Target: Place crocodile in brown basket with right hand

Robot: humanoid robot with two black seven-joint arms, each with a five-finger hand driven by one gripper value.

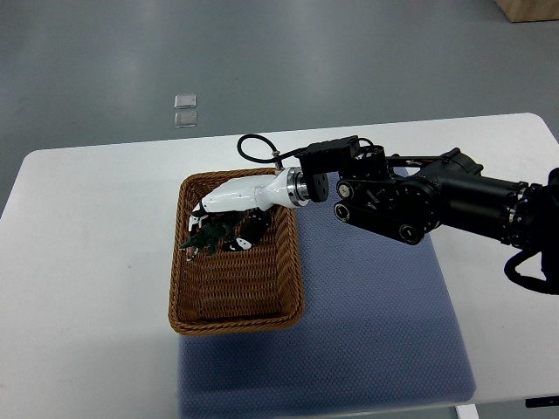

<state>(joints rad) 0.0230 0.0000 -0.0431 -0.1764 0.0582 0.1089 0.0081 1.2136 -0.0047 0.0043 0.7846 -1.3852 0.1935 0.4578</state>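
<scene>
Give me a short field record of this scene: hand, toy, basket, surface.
hand: right hand, white, fingers open near the toy
toy: dark green toy crocodile, at the basket's far end; contact with its floor unclear
basket: brown woven wicker basket, rectangular, on the mat's left part
surface: blue-grey textured mat on a white table
left hand: not in view

The brown basket (236, 325) is woven wicker, ribbed and rough. The right hand (234, 202) has a glossy white plastic shell, joined by a shiny metal wrist ring (295, 188) to a matt black arm (454, 205). The crocodile (205, 236) looks dull dark green. The blue mat (376, 332) is dimpled cloth. The white table (87, 288) is smooth and matt.
</scene>
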